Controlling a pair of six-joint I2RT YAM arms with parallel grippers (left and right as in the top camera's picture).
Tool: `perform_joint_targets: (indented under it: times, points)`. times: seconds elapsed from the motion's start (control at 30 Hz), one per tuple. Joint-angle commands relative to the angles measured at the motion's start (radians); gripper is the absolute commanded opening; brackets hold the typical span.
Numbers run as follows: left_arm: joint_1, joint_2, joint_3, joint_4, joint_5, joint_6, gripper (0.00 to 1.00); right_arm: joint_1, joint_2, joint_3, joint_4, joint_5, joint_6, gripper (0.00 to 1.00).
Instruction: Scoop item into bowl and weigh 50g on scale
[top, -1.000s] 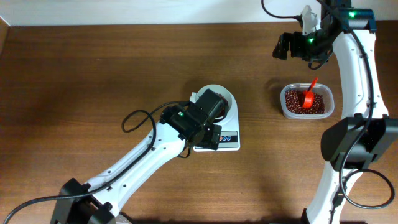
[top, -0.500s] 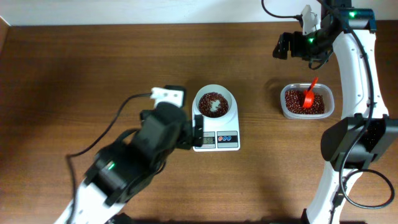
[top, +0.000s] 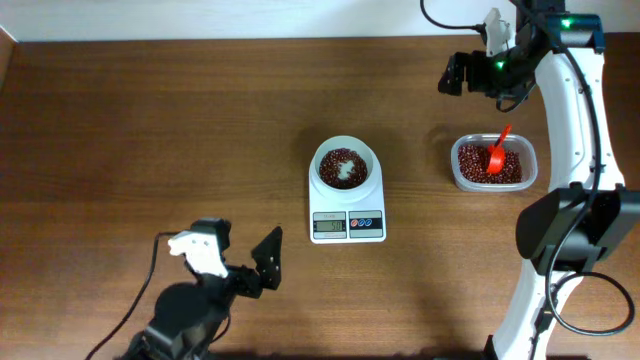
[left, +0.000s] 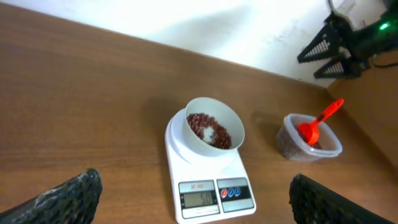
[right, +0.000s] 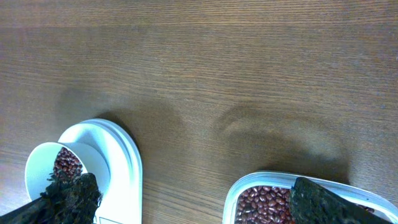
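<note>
The beans (top: 345, 170) are lying in the bowl (top: 320, 158) on the scale (top: 348, 237). Loose and still, they are calling for the scoop (top: 497, 152)'s stiff handle, right of the scale. Left claw (top: 258, 270) and right claw (top: 456, 75) are gaping, empty.

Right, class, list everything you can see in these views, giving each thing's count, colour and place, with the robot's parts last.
flat white digital kitchen scale: one, white, middle of the table.
small round white bowl: one, white, standing on the scale.
small dark red-brown beans: many, red-brown, some in the bowl, more in the tub.
clear rounded-rectangular plastic tub: one, clear, right of the scale.
red plastic scoop: one, red, resting in the tub's beans.
brown wooden table: one, brown, under everything.
left gripper: one, black, open, near side, left of the scale.
right gripper: one, black, open, far side, beyond the tub.
</note>
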Motion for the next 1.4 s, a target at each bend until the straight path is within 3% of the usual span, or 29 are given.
perform_joint_targets:
  times: [0.0,0.17,0.6,0.97,1.23,1.37]
  points:
    - [0.006,-0.134,-0.068,0.010,0.025,-0.006,0.99,0.002,-0.009,0.002,0.002,-0.012,-0.003,0.99]
    - [0.010,-0.313,-0.184,0.068,0.026,-0.009,0.99,0.002,-0.009,0.002,0.002,-0.012,-0.003,0.99]
    - [0.105,-0.320,-0.469,0.547,0.021,-0.008,0.99,0.002,-0.009,0.002,0.002,-0.012,-0.003,0.99]
    - [0.322,-0.320,-0.488,0.508,0.037,0.038,0.99,0.002,-0.009,0.002,0.002,-0.012,-0.003,0.99]
    - [0.439,-0.320,-0.488,0.393,0.063,0.075,0.99,0.002,-0.009,0.002,0.002,-0.012,-0.003,0.99]
    - [0.489,-0.320,-0.488,0.381,0.105,0.264,0.99,0.002,-0.009,0.002,0.002,-0.012,-0.003,0.99]
